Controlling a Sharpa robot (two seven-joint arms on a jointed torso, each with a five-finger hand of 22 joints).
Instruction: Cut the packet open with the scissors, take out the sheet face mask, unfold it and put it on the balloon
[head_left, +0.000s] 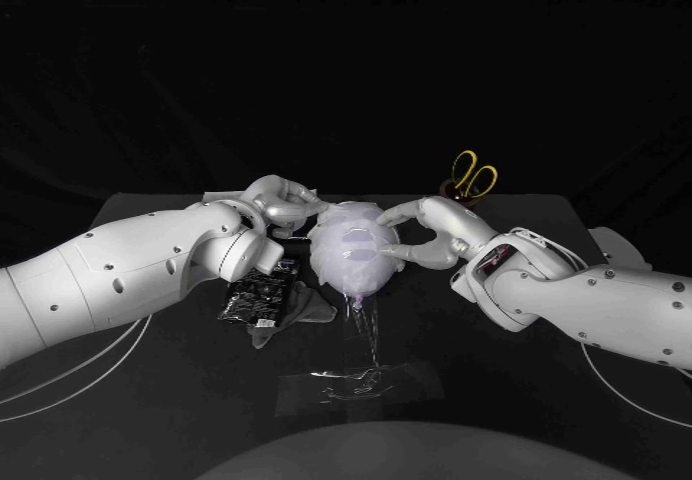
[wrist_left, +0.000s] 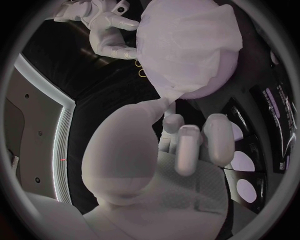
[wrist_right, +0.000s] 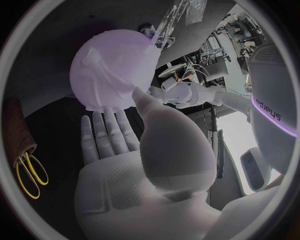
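Black surface (head_left: 144, 400) stretched under a dark backdrop, and both white arms reached in over it toward the middle. Between them stood the pale balloon (head_left: 352, 282), raised on a clear stand (head_left: 361, 385) whose base lay on the surface nearer the robot. The sheet face mask (head_left: 346, 240) was draped over the balloon's upper part, white and creased, with bare balloon below its edge.

The right hand (head_left: 421, 232) rested against the balloon's right side. In the right wrist view its fingers (wrist_right: 106, 132) lay straight and slightly apart with their tips by the balloon, the thumb tip touching it, holding nothing.

The left hand (head_left: 278, 203) sat at the balloon's upper left. In the left wrist view 1 corner of the mask was drawn to a point and pinched between the thumb and a finger, the other fingers (wrist_left: 187, 150) curled.

The black packet (head_left: 254, 298) lay flat beneath the left arm, apart from the balloon. The yellow-handled scissors (head_left: 473, 177) stood in a brown holder (head_left: 459, 192) behind the right hand.
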